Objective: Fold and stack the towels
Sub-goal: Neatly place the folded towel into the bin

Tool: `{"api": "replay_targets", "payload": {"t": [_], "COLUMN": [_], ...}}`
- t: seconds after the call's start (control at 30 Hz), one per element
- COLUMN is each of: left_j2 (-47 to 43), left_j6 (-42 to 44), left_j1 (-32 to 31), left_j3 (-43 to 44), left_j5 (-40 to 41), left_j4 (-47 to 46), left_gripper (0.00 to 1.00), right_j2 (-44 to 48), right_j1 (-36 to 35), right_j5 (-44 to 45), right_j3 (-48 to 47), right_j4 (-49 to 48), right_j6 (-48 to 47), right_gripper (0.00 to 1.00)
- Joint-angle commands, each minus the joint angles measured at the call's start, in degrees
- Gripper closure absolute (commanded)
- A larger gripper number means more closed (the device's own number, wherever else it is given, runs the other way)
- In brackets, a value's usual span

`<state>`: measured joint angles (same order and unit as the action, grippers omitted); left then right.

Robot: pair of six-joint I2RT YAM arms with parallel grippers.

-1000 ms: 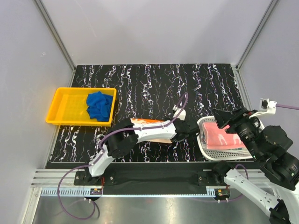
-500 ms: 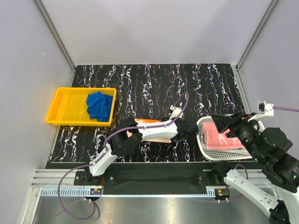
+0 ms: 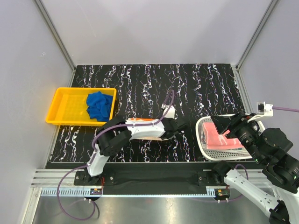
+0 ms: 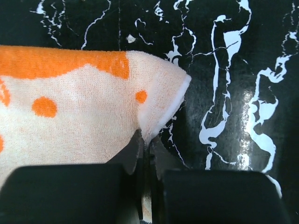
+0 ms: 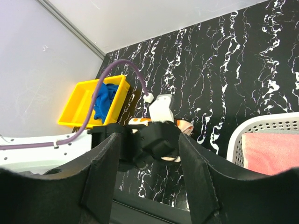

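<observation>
Orange-spotted towel (image 4: pixel 70 107): lying flat, centre of top view.
Handling: light, limp, soft; best pinched at corners.
Left gripper (image 4: pixel 145 145): clamped on towel's edge near a corner.
Right gripper (image 5: pixel 149 140): parted, empty.

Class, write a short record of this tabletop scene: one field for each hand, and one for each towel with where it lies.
Left hand: shut, pinching the edge of the orange-spotted towel
Right hand: open, holding nothing
Orange-spotted towel: lying on the table
Blue towel: bunched in the yellow tray
Pink towel: inside the white basket
</observation>
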<state>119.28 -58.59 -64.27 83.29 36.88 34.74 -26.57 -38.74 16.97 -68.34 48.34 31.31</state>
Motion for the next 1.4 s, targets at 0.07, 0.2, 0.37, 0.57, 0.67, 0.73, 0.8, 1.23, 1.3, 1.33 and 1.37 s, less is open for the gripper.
{"api": "replay_targets", "payload": {"t": [0.07, 0.2, 0.37, 0.57, 0.67, 0.73, 0.8, 1.23, 1.3, 1.33, 1.37], "left_j2": [-6.33, -10.64, -13.81, -13.29, -12.85, -12.33, -11.97, -10.04, -9.95, -9.86, -9.60], "left_j6": [2.78, 2.25, 0.14, -0.21, -0.39, -0.82, -1.00, -5.74, -6.63, -6.80, -6.72], "left_j1": [0.46, -1.47, -2.52, -4.54, -5.16, -5.60, -6.13, -10.26, -10.79, -11.05, -11.49], "left_j3": [-5.24, -3.31, -2.96, 4.42, 7.40, 8.64, 10.66, 19.72, 20.51, 21.04, 22.43], "left_j5": [-12.96, -15.78, -21.22, -21.94, -22.73, -23.43, -24.49, -21.42, -20.80, -20.63, -20.28], "left_j4": [-8.98, -12.59, -20.66, -21.38, -21.91, -22.52, -23.23, -18.83, -18.75, -18.57, -18.31], "left_gripper": [1.00, 1.00, 1.00, 1.00, 1.00, 1.00, 1.00, 1.00, 1.00, 1.00, 1.00], "right_j2": [-0.33, -0.33, -0.50, -1.12, -1.38, -1.29, -1.21, 1.08, 1.25, 1.52, 1.61], "right_j1": [-0.37, -0.37, -0.37, -0.37, -0.37, -0.46, -0.37, -0.37, -0.37, -0.37, -0.37], "right_j5": [0.43, 1.22, 2.54, 3.42, 3.59, 4.03, 4.65, 9.92, 10.27, 10.36, 10.54], "right_j3": [-2.41, -3.56, -5.14, -7.68, -9.00, -9.62, -10.50, -13.66, -14.19, -14.28, -14.46], "right_j4": [0.27, 0.62, 0.88, 0.62, 0.88, 0.80, 0.71, -1.14, -1.14, -1.05, -1.14], "right_j6": [-1.60, -2.04, -2.66, -4.15, -4.50, -4.76, -4.94, -8.46, -8.72, -8.72, -8.90], "right_gripper": [0.40, 0.41, 0.41, 0.41, 0.41, 0.41, 0.41, 0.39, 0.39, 0.39, 0.39]}}
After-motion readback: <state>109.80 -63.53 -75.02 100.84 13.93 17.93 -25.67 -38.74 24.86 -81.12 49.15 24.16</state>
